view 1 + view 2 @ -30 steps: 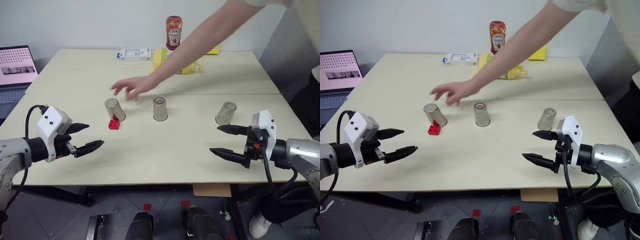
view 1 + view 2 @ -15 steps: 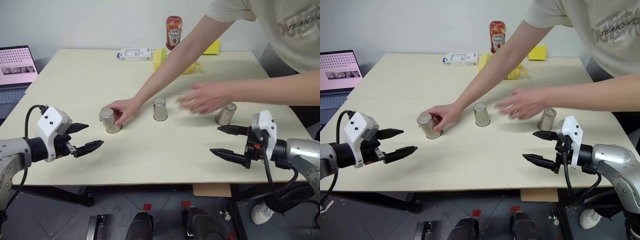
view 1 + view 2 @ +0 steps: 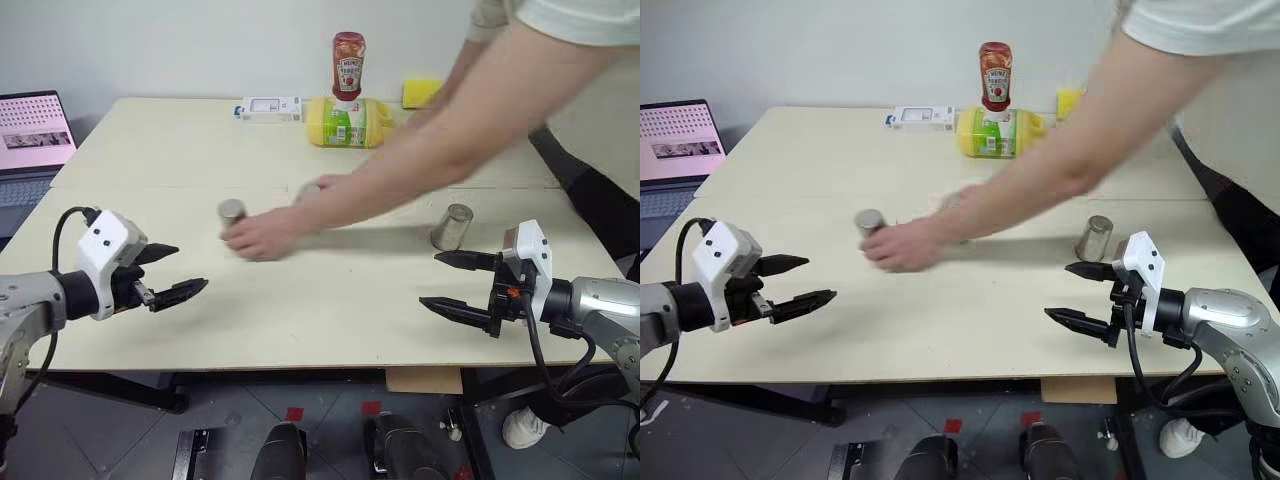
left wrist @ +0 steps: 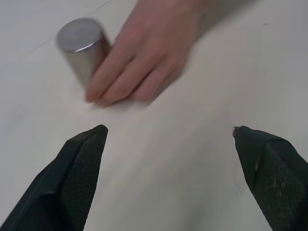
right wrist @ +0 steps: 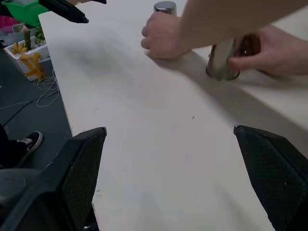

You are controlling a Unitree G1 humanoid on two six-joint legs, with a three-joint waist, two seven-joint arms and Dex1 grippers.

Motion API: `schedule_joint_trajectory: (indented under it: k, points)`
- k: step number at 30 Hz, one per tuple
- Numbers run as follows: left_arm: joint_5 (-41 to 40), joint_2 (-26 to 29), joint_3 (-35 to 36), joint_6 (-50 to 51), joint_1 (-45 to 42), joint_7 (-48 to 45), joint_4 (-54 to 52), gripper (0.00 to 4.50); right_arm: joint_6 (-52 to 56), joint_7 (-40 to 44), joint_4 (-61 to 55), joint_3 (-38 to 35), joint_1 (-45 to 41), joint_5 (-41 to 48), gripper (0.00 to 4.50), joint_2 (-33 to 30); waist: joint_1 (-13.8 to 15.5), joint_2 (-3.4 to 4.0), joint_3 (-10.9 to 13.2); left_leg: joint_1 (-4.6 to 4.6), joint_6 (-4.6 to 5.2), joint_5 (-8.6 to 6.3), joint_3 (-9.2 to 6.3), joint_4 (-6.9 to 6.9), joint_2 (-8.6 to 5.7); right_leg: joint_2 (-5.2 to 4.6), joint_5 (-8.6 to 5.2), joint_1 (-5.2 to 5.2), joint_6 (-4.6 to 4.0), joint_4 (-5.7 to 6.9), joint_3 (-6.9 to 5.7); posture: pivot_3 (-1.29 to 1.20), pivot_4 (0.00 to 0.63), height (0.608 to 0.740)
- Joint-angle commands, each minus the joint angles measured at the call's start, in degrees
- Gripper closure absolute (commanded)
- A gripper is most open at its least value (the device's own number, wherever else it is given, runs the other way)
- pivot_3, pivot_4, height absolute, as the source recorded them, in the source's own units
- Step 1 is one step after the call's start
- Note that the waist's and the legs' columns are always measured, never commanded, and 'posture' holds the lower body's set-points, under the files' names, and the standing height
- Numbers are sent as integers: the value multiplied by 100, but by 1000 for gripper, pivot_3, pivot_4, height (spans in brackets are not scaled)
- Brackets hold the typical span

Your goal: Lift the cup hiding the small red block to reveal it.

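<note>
Three silver cups stand upside down on the table. The left cup (image 3: 231,212) (image 4: 81,45) has a person's hand (image 3: 260,235) gripping it. A second hand holds the blurred middle cup (image 3: 305,190) (image 5: 221,60). The right cup (image 3: 452,227) stands alone just beyond my right gripper (image 3: 430,280). The small red block is hidden. My left gripper (image 3: 190,268) hovers open near the table's front left, short of the left cup. Both grippers are open and hold nothing.
The person's arm (image 3: 450,120) reaches across the table from the back right. At the back stand a ketchup bottle (image 3: 348,65), a yellow bottle on its side (image 3: 345,122), a white box (image 3: 268,108) and a yellow sponge (image 3: 422,93). A laptop (image 3: 30,140) sits far left.
The person's hands have shifted the left cup back and are sliding the middle cup back and left. The right cup and both grippers have stayed put.
</note>
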Motion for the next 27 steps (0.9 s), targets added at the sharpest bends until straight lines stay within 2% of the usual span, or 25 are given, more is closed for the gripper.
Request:
schedule_joint_trajectory:
  k: [1,5,12,20,27]
  points:
    - [-18,41,-58,-91,-203,-22,-45,66,3,-125,-210,-87,-51,56,0,44,0,0,0,0,0,0,0,0,0,0,0,0,0,0,0,0,150,740]
    - [-36,4,-184,-95,-348,-15,-47,66,61,-265,-232,-50,-118,66,0,113,0,0,0,0,0,0,0,0,0,0,0,0,0,0,0,0,150,740]
    - [-59,-51,-409,-87,-625,-17,-21,66,180,-774,-133,324,-591,-2,0,627,-8,0,0,1,0,0,0,0,1,2,1,-1,1,2,1,0,150,740]
    - [-43,-43,-561,-139,-807,-58,60,66,261,-1753,919,1708,-2108,-1269,0,1843,-35,0,0,1,0,0,0,0,2,4,4,-4,-4,4,-1,0,150,740]
    - [-5,-42,-545,-150,-779,-66,89,66,63,-2316,2823,2161,-3445,-2093,0,3101,-52,2,1,-11,0,0,0,-2,2,4,5,-15,-7,3,-1,0,150,740]
